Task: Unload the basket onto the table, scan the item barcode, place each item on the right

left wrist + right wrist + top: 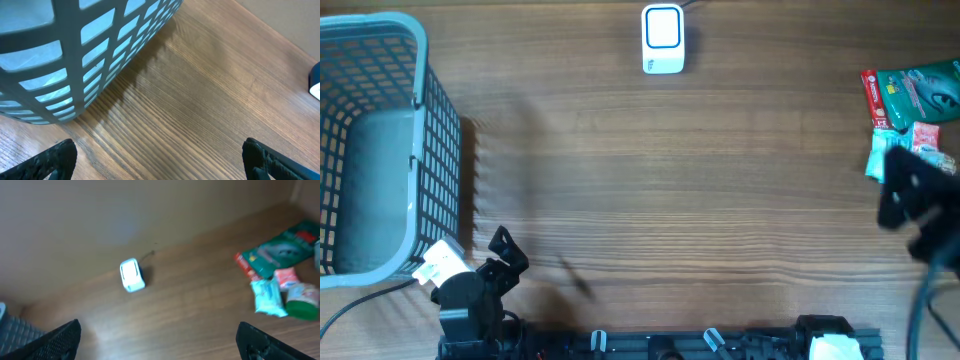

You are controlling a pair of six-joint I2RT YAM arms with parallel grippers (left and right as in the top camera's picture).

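Though their print illegibly blurred, red and green packets (915, 95); both jaws released.

This looks like a mock shop checkout set up as a robot test station, not a real store. A wood-grain bench (650, 200) carries the usual till furniture. At the left stands a blue-grey plastic shopping basket (445, 150) with lattice walls. At the far middle is a small white barcode scanner (663, 40) with a cable. At the right edge lies a small pile of sealed retail packets (918, 95) in green, red and pale blue. A black mounting rail (720, 345) runs along the near edge, with a robot arm (468, 298) at near left. Behind the bench there is only a plain brown wall (125, 215).
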